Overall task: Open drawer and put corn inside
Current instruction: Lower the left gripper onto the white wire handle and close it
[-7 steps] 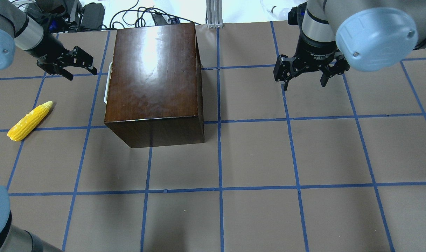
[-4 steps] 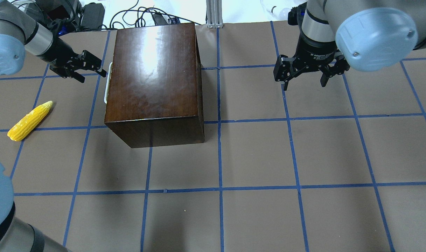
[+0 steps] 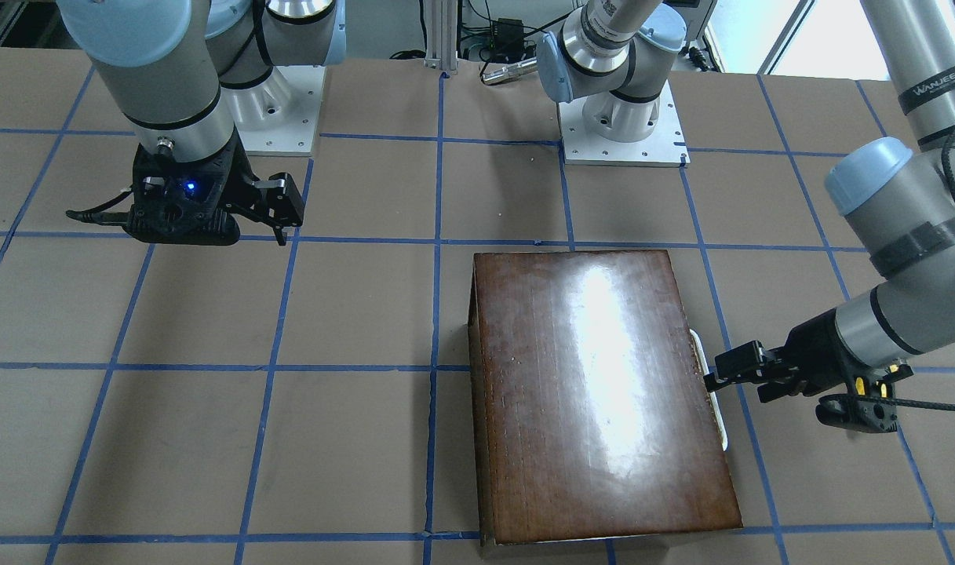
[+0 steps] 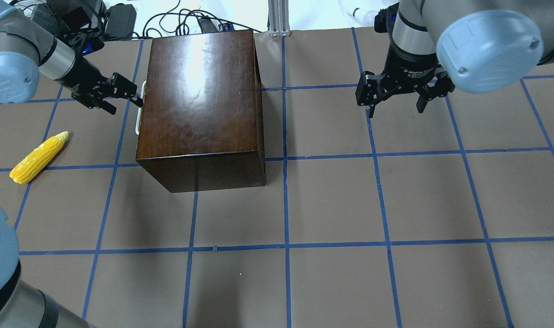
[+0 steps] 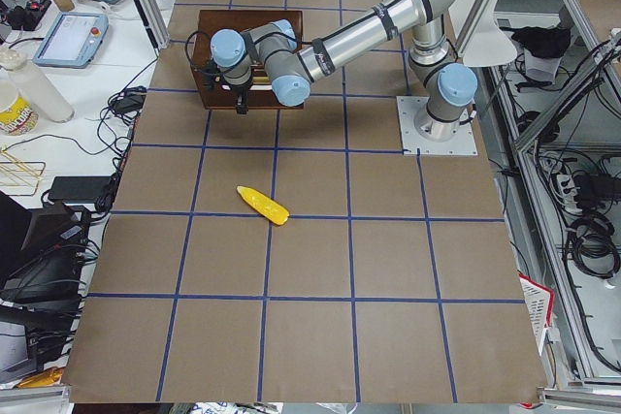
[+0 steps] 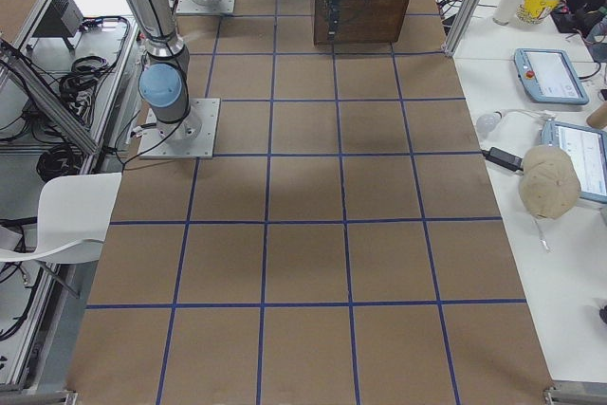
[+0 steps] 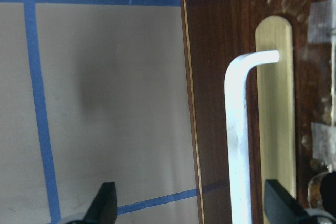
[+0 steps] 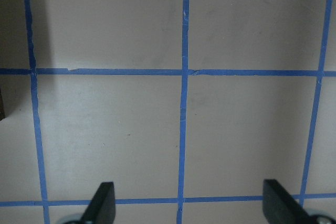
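The drawer is shut in the glossy dark-brown box (image 4: 199,105). Its worn front panel (image 7: 304,35) and thin white handle (image 4: 139,111) face the table's left side. My left gripper (image 4: 127,104) is open and level with the handle. In the left wrist view the handle (image 7: 237,140) stands between its two fingertips (image 7: 105,205), with no contact visible. The yellow corn (image 4: 39,156) lies on the table to the left of the box, apart from the gripper. My right gripper (image 4: 396,111) is open and empty above the table, right of the box.
The brown table cover carries a blue tape grid (image 4: 286,200). Cables and equipment (image 4: 122,18) lie beyond the far edge behind the box. The two arm bases (image 3: 618,125) stand at the robot's side of the table.
My left gripper has moved slightly right and down, close to the drawer handle. The right arm, the corn and the box have not moved.
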